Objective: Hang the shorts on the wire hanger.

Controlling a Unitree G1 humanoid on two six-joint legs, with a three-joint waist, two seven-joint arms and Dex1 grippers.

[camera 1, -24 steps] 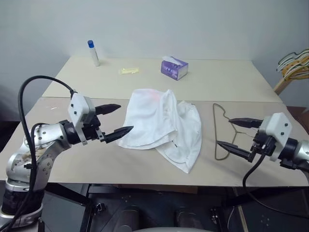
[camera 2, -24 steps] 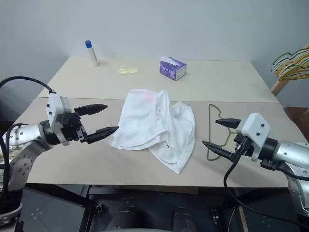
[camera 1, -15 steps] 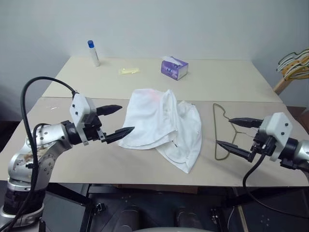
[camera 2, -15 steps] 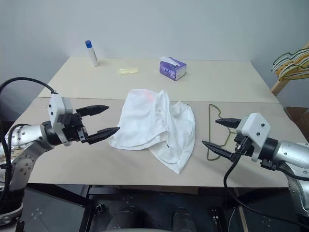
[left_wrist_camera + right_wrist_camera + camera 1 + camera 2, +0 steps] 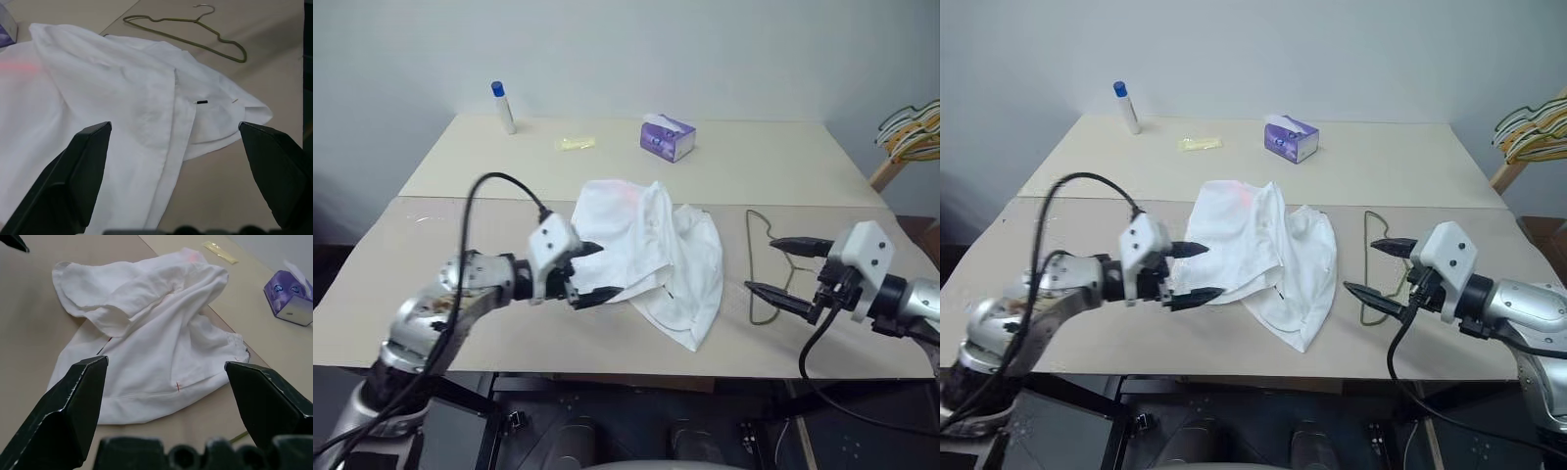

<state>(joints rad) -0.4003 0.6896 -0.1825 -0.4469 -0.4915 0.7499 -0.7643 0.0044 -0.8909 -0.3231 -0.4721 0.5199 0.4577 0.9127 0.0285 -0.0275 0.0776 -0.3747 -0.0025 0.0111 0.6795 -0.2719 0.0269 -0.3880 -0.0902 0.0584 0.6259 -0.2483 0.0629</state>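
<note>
The white shorts [image 5: 646, 240] lie crumpled in the middle of the near table, with a faint red mark near the top. To their right the thin wire hanger [image 5: 748, 269] lies flat, hook toward the right. My left gripper [image 5: 605, 270] is open at the shorts' left edge, its fingers straddling the hem with the cloth between them in the left wrist view [image 5: 122, 98]. Just above the hanger's body my right gripper [image 5: 760, 264] is open and empty, pointing left toward the shorts [image 5: 146, 333].
On the far table stand a purple tissue box [image 5: 668, 137], a white bottle with a blue cap [image 5: 502, 106] and a small yellow packet [image 5: 575, 144]. A bunch of coloured hangers [image 5: 911, 127] hangs at the right edge. A seam joins the two tables.
My left gripper has swept right from the bare table to the shorts' left edge. The right gripper has edged slightly left over the hanger. Shorts and hanger have not moved.
</note>
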